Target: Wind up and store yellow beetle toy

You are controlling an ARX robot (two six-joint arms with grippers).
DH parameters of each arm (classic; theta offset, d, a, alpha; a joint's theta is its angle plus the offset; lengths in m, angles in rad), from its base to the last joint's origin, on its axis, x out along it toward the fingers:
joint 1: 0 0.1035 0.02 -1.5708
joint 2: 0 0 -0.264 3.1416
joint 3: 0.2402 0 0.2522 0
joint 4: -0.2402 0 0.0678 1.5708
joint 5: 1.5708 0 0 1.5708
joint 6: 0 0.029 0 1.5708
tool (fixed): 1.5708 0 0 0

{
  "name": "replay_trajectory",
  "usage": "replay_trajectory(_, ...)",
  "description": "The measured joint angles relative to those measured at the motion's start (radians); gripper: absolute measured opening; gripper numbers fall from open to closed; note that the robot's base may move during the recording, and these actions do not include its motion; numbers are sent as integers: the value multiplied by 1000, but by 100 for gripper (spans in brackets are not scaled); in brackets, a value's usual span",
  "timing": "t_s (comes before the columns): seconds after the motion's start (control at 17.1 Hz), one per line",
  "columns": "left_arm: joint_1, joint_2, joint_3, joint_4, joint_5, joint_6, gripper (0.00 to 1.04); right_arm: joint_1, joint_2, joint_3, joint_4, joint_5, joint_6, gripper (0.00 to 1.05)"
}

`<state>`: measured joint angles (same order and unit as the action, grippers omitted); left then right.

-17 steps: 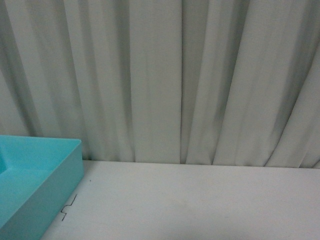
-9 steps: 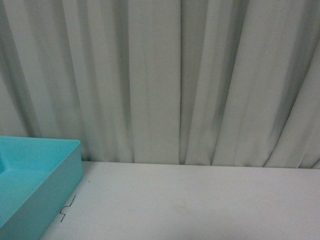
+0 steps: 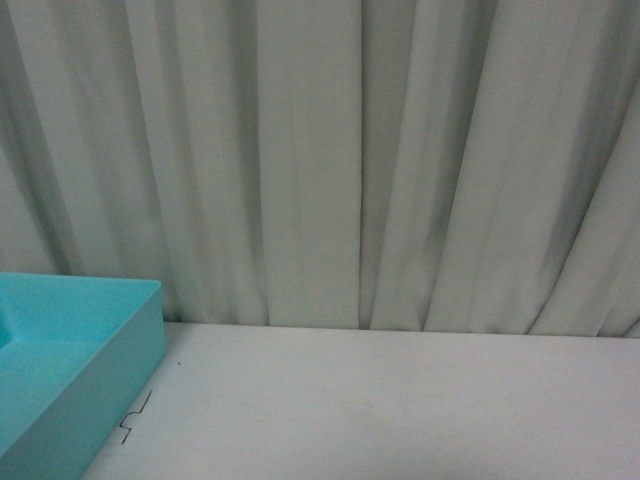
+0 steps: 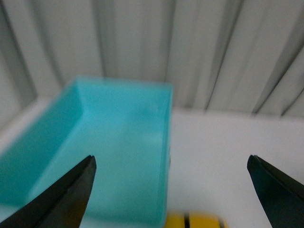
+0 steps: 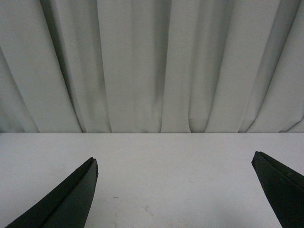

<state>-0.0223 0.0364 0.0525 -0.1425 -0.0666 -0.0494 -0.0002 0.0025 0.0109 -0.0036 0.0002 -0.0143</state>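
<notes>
A curtain hung behind our white desk, with a teal bin at its left. We held the left tool wide above the yellow beetle toy, just beside the bin, likely to grasp it. The right tool gaped wide too, empty.

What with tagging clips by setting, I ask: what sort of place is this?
Probably a staged test bench, not a home: plain white table, pale pleated curtain as backdrop, one turquoise bin.
</notes>
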Motion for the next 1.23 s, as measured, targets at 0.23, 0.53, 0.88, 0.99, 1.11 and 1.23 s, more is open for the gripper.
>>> replay_trajectory(0.23, -2, 509, 283, -4, -144, -200, 98, 0, 0, 0, 0, 0, 0, 98)
replay_trajectory(0.53, -6, 1073, 501, 235, 84, 60, 98, 0, 1, 0, 0, 0, 0, 98)
replay_trajectory(0.88, -278, 1281, 726, -130, 236, 659, 98, 0, 1, 0, 0, 0, 0, 98)
replay_trajectory(0.99, -312, 1339, 734, -264, 201, 840, 98, 0, 1, 0, 0, 0, 0, 98)
replay_trajectory(1.11, -329, 1409, 745, -307, 140, 978, 98, 0, 1, 0, 0, 0, 0, 98)
replay_trajectory(1.23, -335, 1467, 745, -307, 79, 1074, 98, 0, 1, 0, 0, 0, 0, 98)
